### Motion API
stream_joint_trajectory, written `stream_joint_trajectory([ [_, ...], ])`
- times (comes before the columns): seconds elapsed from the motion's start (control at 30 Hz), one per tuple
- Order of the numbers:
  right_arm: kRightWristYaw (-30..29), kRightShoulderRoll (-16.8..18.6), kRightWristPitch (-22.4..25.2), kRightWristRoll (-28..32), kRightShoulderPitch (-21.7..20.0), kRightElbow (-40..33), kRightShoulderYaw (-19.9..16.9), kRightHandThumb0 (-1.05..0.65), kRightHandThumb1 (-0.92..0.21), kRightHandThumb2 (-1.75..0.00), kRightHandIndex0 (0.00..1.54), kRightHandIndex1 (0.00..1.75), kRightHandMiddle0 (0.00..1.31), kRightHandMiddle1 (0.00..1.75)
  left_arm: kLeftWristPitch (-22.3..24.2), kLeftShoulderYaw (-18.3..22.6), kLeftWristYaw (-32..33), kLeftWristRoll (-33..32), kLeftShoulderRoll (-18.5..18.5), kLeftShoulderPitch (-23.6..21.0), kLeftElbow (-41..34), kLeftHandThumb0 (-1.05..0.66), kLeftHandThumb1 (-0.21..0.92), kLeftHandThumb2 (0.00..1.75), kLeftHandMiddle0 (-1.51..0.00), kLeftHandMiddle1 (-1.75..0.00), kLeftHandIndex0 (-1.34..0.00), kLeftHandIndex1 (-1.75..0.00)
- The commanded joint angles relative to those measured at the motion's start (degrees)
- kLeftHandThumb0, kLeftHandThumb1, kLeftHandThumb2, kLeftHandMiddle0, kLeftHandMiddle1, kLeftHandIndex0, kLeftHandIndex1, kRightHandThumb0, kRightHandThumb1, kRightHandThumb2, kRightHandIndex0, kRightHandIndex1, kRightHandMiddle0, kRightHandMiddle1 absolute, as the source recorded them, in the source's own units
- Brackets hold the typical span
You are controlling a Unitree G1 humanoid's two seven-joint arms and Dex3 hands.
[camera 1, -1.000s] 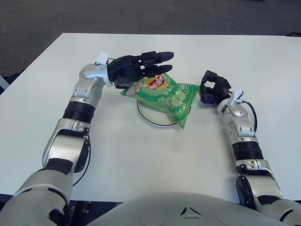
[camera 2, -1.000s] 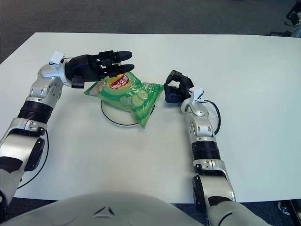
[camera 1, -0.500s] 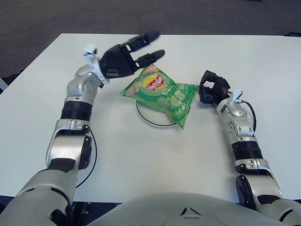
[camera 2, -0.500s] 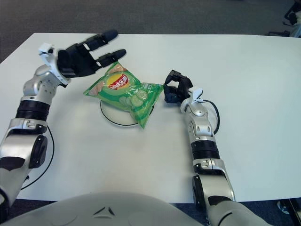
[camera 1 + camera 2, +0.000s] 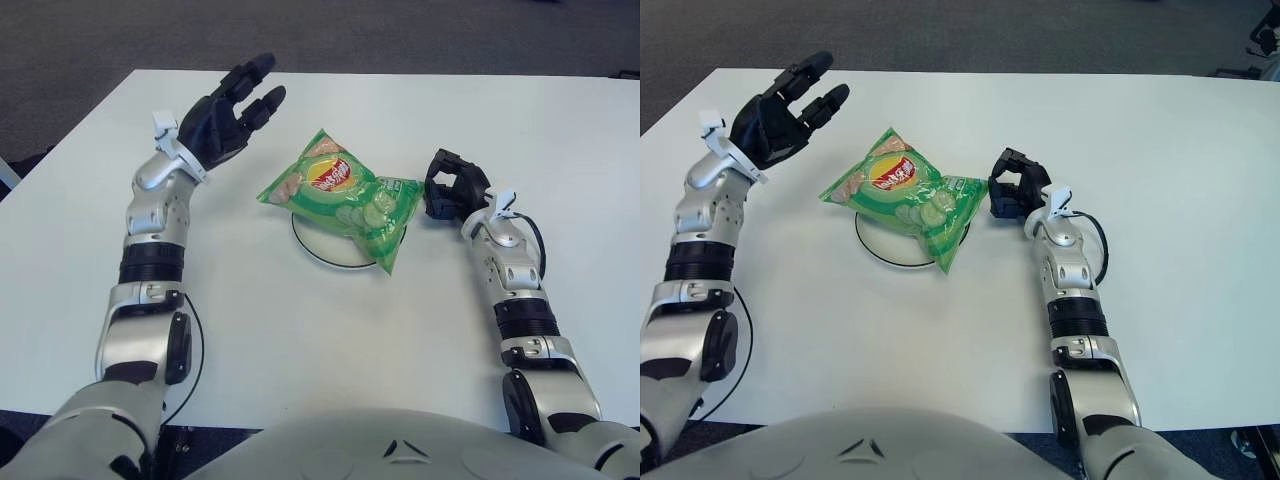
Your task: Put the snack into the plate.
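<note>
**Now released: snack bag on the plate, left hand withdrawn**

Nearest the robot, the white table (image 5: 300, 330) carries the white plate (image 5: 322, 247), of which only the near rim shows beneath the green snack bag (image 5: 345, 197). The bag lies tilted across the plate, overhanging its rim on both sides, in the same position as half a second ago. The right hand (image 5: 452, 186), fingers curled and holding nothing, shows just beside the bag's right corner, unchanged from the earlier frames; whether it touches the bag cannot be told. Farther back and to the left, the left hand (image 5: 228, 113) is raised with its fingers (image 5: 262, 98) spread and empty. One second ago it was at the bag's top edge; since then it has moved up and leftward and now stands well apart from the bag.
</note>
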Motion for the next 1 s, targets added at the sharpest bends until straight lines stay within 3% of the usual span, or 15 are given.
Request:
stream_joint_trajectory([
  [0.0,0.33,0.24,4.12,-1.63,4.22,5.22,1.15,-0.49,-0.31,-1.33,1.3,1.75,0.62,1.75,-2.55,1.25,2.11,1.14,-0.16,0.76,0.33,-1.05,0.92,0.95,-0.33,-0.2,0.0,-0.62],
  [0.37,0.56,0.22,3.84,-1.46,3.38,6.73,0.86,-0.49,-0.31,-1.33,1.3,1.75,0.62,1.75,-6.02,3.52,4.84,1.52,-0.41,3.9,3.45,-1.05,0.92,0.92,-0.23,-0.51,0.0,-0.67],
  [0.63,0.75,0.15,3.21,-1.69,3.08,7.63,0.83,-0.49,-0.31,-1.33,1.29,1.75,0.62,1.75,-8.25,6.03,8.17,0.12,-3.04,7.07,4.02,-1.03,0.92,0.88,-0.24,-0.62,0.0,-0.68],
  [0.8,0.34,0.27,3.15,-1.85,3.04,7.73,0.85,-0.49,-0.31,-1.33,1.29,1.75,0.62,1.75,-11.01,8.2,9.13,-0.18,-4.07,8.18,8.11,-0.99,0.92,0.89,-0.29,-0.77,0.0,-0.82],
  [0.97,0.04,0.43,3.24,-1.9,3.17,7.61,0.91,-0.49,-0.31,-1.33,1.29,1.75,0.62,1.75,-10.05,9.23,13.32,0.41,-5.47,9.26,7.92,-0.96,0.92,0.91,-0.37,-0.96,-0.01,-1.1],
])
